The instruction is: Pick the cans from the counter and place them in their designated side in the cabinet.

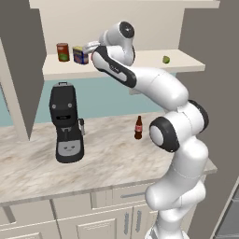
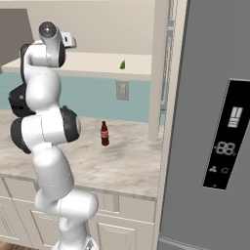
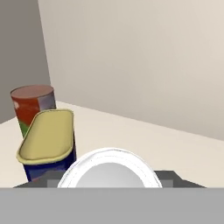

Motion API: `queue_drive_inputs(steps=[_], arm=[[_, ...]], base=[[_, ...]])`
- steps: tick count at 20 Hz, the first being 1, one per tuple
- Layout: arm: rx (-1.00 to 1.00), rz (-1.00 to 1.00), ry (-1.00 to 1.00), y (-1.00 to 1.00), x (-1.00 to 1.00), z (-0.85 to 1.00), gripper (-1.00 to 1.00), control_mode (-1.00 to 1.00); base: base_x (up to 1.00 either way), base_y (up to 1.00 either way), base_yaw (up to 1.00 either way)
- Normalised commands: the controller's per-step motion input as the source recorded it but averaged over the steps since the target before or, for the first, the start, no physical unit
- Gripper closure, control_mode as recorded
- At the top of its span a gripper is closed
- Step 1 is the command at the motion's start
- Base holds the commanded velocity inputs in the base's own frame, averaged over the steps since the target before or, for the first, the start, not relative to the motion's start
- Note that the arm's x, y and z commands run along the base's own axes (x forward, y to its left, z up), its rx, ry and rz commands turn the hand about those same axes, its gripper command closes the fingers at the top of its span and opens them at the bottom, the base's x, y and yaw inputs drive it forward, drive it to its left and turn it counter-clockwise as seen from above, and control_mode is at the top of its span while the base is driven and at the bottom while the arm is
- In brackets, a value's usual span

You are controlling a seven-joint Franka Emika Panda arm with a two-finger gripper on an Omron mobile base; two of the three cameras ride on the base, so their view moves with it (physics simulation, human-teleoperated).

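The dark blue can with a yellow top (image 3: 47,144) stands on the cabinet shelf (image 1: 144,59), at the left in the hand view, and shows as a blue and yellow can (image 1: 80,55) in the left base view. My gripper (image 1: 90,47) reaches into the cabinet just right of it. Between the jaws of the gripper (image 3: 111,183) sits another can (image 3: 109,171). Only its round grey top with a white rim shows. The jaws are shut on it. The counter (image 1: 107,154) below carries no cans.
A dark red can with a green mark (image 1: 63,52) stands behind the blue one, near the left cabinet wall. A lime (image 1: 165,59) lies further right on the shelf. On the counter stand a black coffee machine (image 1: 66,123) and a brown bottle (image 1: 138,128). A grey fridge (image 2: 215,122) rises at the right.
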Motion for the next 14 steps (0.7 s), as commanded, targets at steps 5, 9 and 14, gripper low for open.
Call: queue_drive_inputs(steps=[5, 9, 14], arm=[[-0.03, 0.0, 0.01, 0.08, 0.22, -0.15, -1.0, -1.0], [-0.02, 0.0, 0.0, 0.03, 0.15, -0.06, -1.0, -1.0], [-0.01, 0.0, -0.02, 0.0, 0.1, 0.01, -1.0, -1.0]], base=[[0.0, 0.0, 0.0], [0.0, 0.0, 0.0], [0.0, 0.0, 0.0]])
